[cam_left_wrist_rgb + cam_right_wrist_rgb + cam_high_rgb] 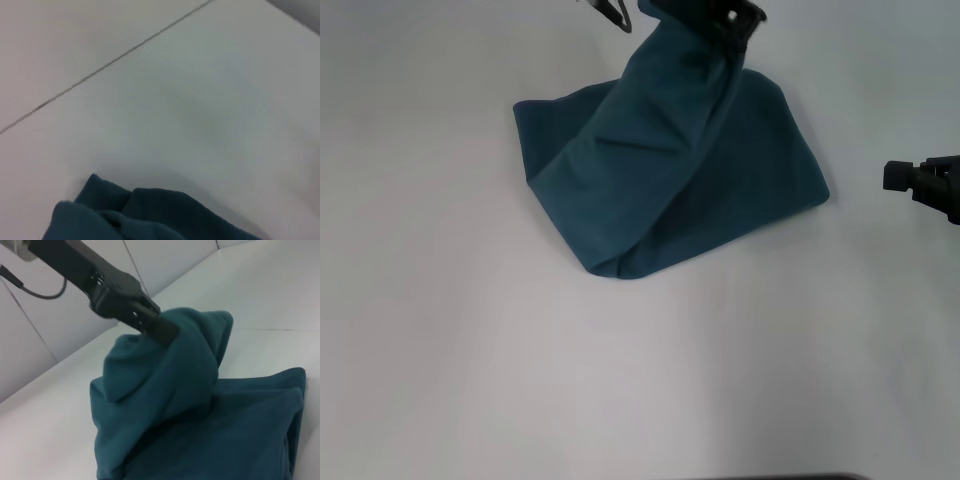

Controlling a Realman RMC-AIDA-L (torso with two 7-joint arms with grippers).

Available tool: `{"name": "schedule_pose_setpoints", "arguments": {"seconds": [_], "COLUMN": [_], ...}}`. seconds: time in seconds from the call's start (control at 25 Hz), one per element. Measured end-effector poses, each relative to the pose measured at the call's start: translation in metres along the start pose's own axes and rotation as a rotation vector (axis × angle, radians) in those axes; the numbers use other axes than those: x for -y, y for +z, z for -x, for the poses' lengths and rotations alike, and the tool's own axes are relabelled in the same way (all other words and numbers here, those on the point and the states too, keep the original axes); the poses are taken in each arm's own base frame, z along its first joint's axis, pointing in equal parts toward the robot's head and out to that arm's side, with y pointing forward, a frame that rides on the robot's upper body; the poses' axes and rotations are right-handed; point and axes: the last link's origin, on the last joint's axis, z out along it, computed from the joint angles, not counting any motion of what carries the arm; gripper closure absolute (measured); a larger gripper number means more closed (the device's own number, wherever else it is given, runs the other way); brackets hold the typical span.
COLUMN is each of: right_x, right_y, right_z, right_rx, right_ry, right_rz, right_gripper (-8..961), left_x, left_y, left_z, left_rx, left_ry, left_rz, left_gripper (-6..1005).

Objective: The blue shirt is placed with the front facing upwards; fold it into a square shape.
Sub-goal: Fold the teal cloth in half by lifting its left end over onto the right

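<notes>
The blue shirt (pixel 660 180) lies bunched on the white table, with one part pulled up into a peak at the far middle. At that peak my left gripper (pixel 725 30) is shut on the cloth. The right wrist view shows the same grip from the side: the left gripper (pixel 161 329) pinches a raised fold of the shirt (pixel 175 405), which hangs in a hump below it. A bunch of the shirt (pixel 145 215) fills the edge of the left wrist view. My right gripper (pixel 915 180) hovers apart from the shirt, off its right side.
The white table (pixel 470 350) spreads all around the shirt. A thin cable (pixel 615 12) hangs by the left arm at the far edge. A seam line (pixel 100 67) crosses the surface in the left wrist view. White panels (pixel 60 325) stand behind the table.
</notes>
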Motion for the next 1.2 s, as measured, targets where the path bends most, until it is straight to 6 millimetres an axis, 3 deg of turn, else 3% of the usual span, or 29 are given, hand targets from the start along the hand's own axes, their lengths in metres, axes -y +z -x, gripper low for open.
{"name": "schedule_pose_setpoints", "arguments": {"seconds": [0.16,0.4,0.56,0.96,1.04,1.2], "right_x": [0.0,0.001,0.001,0.001,0.001,0.002], "right_y": [0.0,-0.001,-0.003,0.001,0.001,0.0], "right_z": [0.0,-0.001,-0.002,0.0,-0.002,-0.004], "right_rx": [0.002,0.003,0.002,0.0,0.0,0.003], "right_ry": [0.001,0.012,0.015,0.012,0.017,0.03], "right_rz": [-0.002,-0.007,-0.012,-0.009,-0.009,-0.009], "right_gripper": [942,942,941,941,941,941], "left_x": [0.004,0.059,0.078,0.036,0.04,0.07], "left_y": [-0.004,-0.034,-0.044,-0.027,-0.029,-0.058], "left_z": [0.001,0.022,0.035,0.016,0.018,0.043], "left_rx": [-0.008,-0.069,-0.09,-0.044,-0.047,-0.119], "left_ry": [-0.014,-0.27,-0.361,-0.216,-0.218,-0.3], "left_rz": [-0.002,0.038,0.034,0.034,0.021,0.043], "left_gripper": [956,956,956,957,957,957]}}
